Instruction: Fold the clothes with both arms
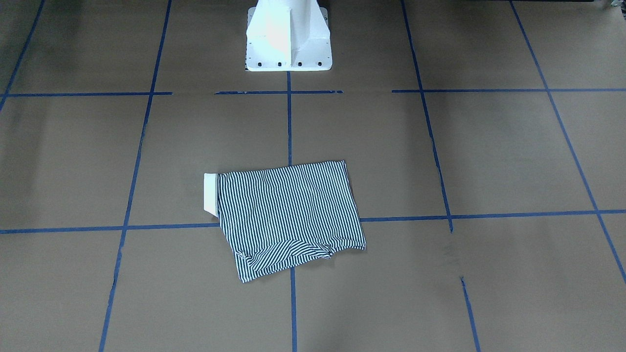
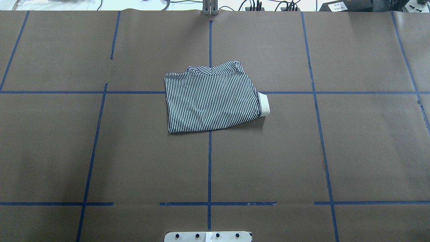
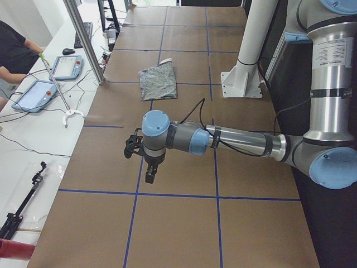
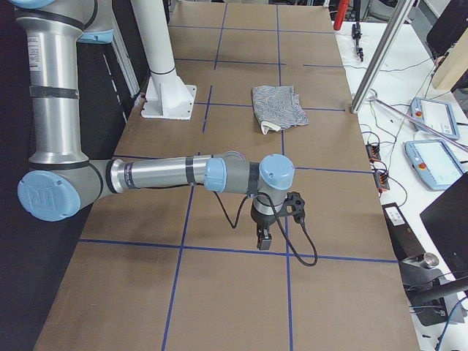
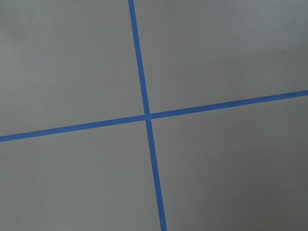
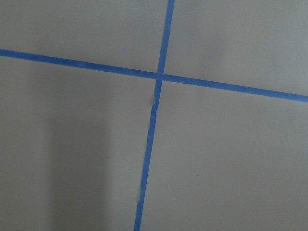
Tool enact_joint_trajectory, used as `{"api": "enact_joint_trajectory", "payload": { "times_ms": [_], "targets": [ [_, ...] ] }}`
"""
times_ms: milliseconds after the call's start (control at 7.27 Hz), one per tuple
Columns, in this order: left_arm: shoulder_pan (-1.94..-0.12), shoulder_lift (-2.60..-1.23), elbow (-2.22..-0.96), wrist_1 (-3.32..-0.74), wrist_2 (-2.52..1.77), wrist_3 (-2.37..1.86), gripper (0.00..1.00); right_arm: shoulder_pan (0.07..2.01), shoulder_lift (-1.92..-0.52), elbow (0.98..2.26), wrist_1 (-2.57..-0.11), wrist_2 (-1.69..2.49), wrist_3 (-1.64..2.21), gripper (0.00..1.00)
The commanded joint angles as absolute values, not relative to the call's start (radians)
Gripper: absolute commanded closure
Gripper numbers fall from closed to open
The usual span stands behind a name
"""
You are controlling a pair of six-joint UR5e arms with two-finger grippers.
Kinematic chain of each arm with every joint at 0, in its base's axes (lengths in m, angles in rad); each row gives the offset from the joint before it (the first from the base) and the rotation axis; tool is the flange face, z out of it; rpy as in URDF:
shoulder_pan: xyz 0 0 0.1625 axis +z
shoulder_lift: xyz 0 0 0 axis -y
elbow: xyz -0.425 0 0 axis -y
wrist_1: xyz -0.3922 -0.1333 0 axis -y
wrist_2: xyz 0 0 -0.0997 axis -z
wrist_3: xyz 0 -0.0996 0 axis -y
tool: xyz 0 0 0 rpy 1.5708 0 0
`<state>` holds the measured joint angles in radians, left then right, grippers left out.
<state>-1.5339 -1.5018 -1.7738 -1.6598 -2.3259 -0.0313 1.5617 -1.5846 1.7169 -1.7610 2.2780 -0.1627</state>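
Folded navy-and-white striped polo shirt (image 2: 213, 101) lies mid-frame on brown paper counter (image 2: 336, 151); whether black left end effector (image 3: 149, 177) and right end effector (image 4: 262, 241) are open or closed cannot be told.

Soft, even light; every view sharp. The white pedestal (image 1: 288, 34) glares at 12 o'clock; the polo shirt (image 2: 211, 101) casts a thin shadow on the bench (image 2: 302, 151) toward 5 o'clock.

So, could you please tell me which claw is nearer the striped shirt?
Neither clearly: the left claw and the right claw each hang far off opposite sides of the shirt, about equally distant.
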Motion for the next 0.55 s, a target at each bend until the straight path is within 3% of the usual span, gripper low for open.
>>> {"api": "enact_joint_trajectory", "payload": {
  "times_ms": [0,413],
  "targets": [
    [-1.534,-1.502,-1.775,-1.660,-2.327,-0.031,0.00,1.562,-1.585,1.721,-1.759,2.287,-0.163,0.00],
    [-1.534,-1.502,-1.767,-1.657,-2.326,-0.034,0.00,1.556,-1.585,1.717,-1.759,2.286,-0.167,0.00]
  ]
}}
